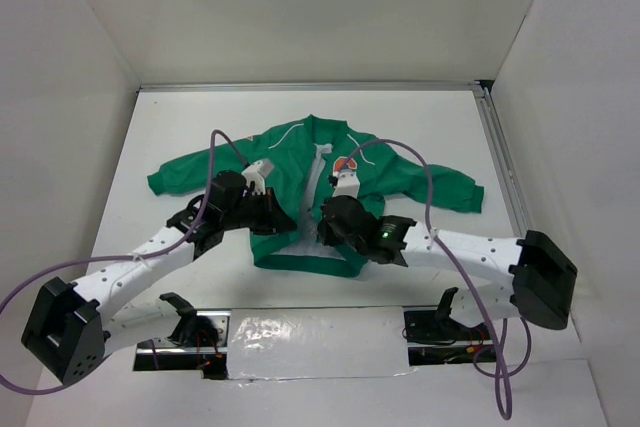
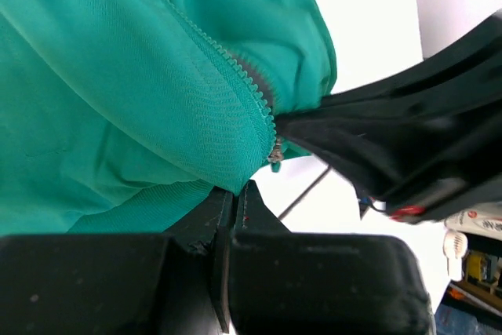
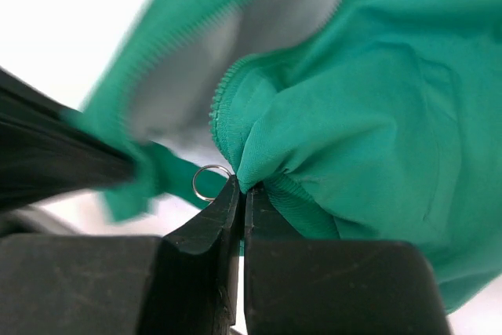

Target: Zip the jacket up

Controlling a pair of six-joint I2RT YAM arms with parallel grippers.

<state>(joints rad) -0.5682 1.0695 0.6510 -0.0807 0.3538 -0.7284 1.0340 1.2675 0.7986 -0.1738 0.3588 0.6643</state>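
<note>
Jacket (image 1: 295, 172): green, flat on white table (image 1: 450, 127), its lower front hidden under both wrists. Left gripper (image 2: 235, 200): jaws clamped on the hem fabric, zipper teeth (image 2: 235, 68) just above the tips. Right gripper (image 3: 241, 191): jaws pinching the facing edge, small metal ring (image 3: 210, 182) beside the tips. The slider is hard to make out.
</note>
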